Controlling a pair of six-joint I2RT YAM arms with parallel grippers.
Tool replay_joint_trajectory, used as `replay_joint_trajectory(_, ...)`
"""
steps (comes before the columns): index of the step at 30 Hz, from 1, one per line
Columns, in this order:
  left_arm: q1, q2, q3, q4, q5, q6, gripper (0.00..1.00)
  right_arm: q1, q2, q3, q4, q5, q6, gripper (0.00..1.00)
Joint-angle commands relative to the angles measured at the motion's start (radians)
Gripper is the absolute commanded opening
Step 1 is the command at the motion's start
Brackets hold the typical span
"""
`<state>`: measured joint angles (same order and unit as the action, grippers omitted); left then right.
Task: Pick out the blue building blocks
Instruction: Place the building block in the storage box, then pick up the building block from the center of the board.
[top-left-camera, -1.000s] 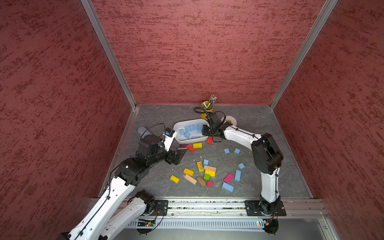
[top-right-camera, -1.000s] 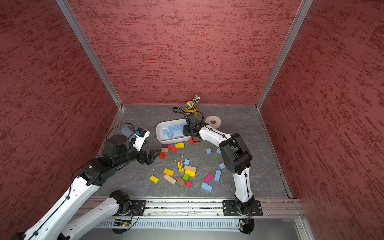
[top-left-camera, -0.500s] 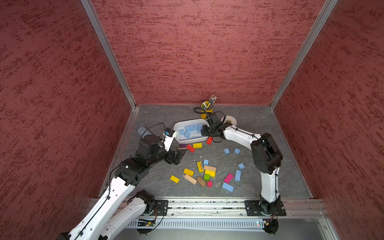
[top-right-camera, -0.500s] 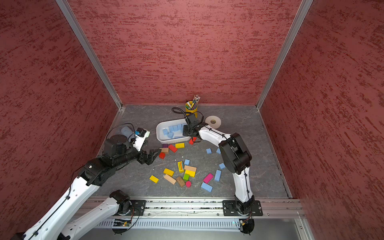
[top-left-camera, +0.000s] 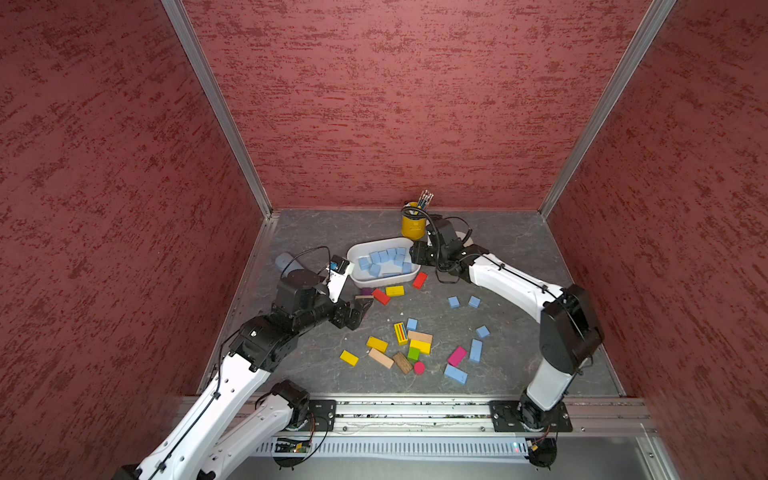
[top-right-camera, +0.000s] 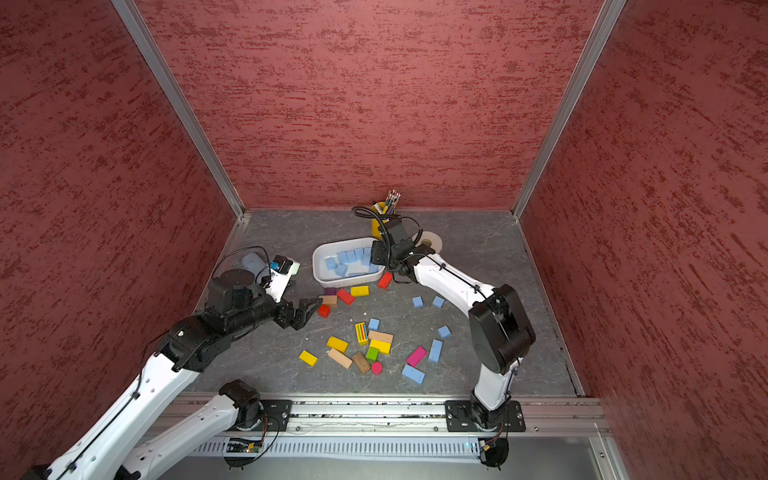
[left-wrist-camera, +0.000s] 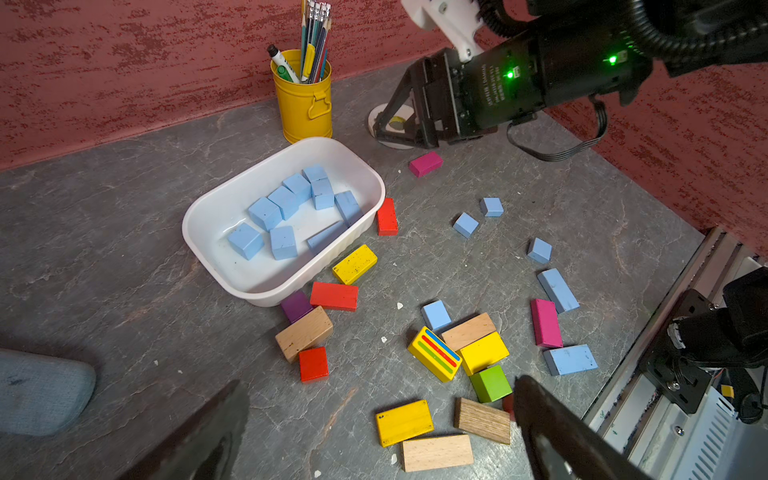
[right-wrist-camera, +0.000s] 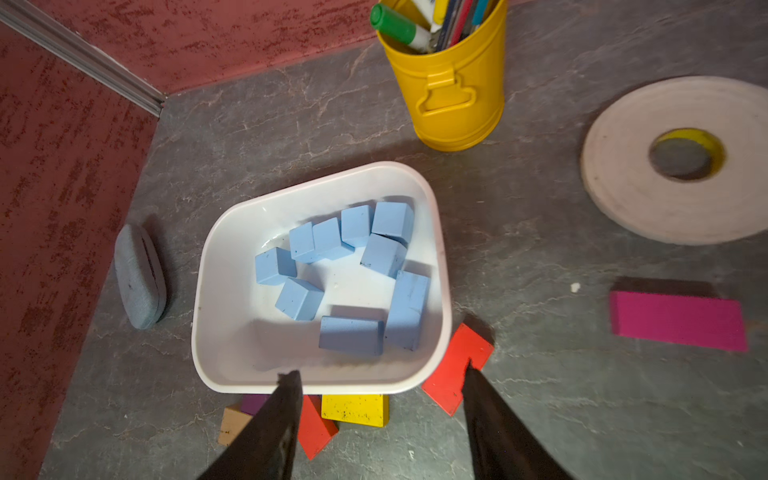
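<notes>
Several light blue blocks lie in the white tub at the back of the table; they also show in the right wrist view as blue blocks inside the tub. Loose blue blocks lie scattered on the table to the right and front. My right gripper hangs open over the tub's right end with nothing between its fingers. My left gripper stands wide open and empty above bare table, left of the mixed pile.
A yellow pencil cup and a white tape roll stand behind the tub. A grey case lies at its left. Red, yellow, purple and wooden blocks crowd the tub's front; a mixed coloured pile lies mid-table. A magenta block lies under the right arm.
My right gripper's jaws have spread apart over the tub. The right gripper has risen, and the left gripper stays wide open.
</notes>
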<state>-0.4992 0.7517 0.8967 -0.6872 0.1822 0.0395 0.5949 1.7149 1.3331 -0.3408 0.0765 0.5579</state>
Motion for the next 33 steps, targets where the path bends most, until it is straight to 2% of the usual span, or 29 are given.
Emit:
replay_joint_trajectory(1,0.003,-0.011,-0.01,0.017,0.005,0.01,1.0,0.005,-0.049,-0.068,-0.019,0.067,0.009,0.64)
replay_joint_trajectory(17,0.004,-0.01,-0.009,0.02,0.015,0.01,1.0,0.005,-0.307,-0.374,-0.131,0.174,0.099,0.67)
replay_joint_trajectory(33,0.004,-0.01,-0.01,0.021,0.022,0.009,1.0,0.006,-0.465,-0.593,-0.233,0.111,0.259,0.66)
